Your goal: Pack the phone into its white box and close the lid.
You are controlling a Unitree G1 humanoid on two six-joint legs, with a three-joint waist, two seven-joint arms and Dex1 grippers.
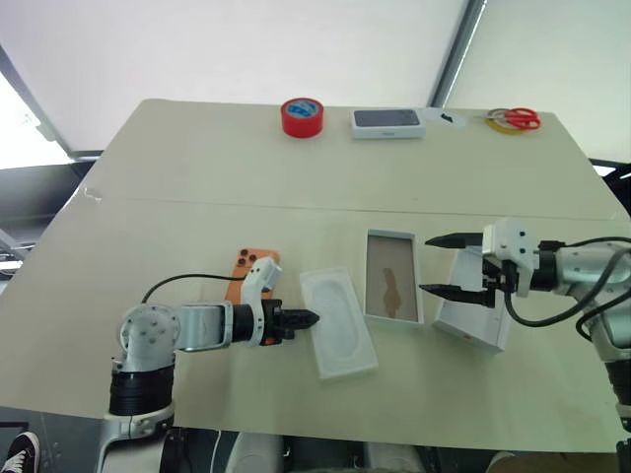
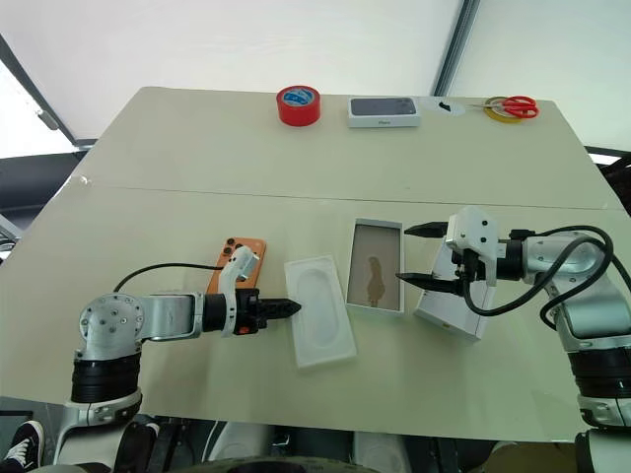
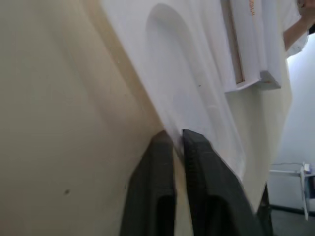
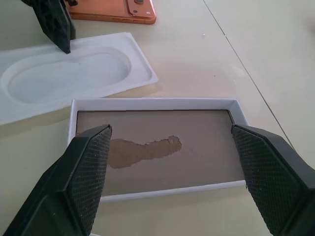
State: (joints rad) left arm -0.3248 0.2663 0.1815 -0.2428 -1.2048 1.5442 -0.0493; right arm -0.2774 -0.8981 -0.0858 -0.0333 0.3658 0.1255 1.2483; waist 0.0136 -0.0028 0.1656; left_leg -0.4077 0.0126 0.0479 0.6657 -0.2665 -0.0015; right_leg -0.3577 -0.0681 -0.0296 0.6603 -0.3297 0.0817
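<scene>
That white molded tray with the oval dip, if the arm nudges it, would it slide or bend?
The white insert looks thin and hollow, so it is probably light and would slide easily on the smooth table. Its shaped oval recess likely stiffens it, though the flat rim may flex. The shut left tool touches its edge, so a push might swivel it.

Matt brownish cardboard floor inside the white box (image 4: 157,147); beside it, smooth moulded insert (image 4: 74,78), faintly glossy; satin orange phone (image 4: 115,12); textured black pads (image 4: 93,162).
</scene>
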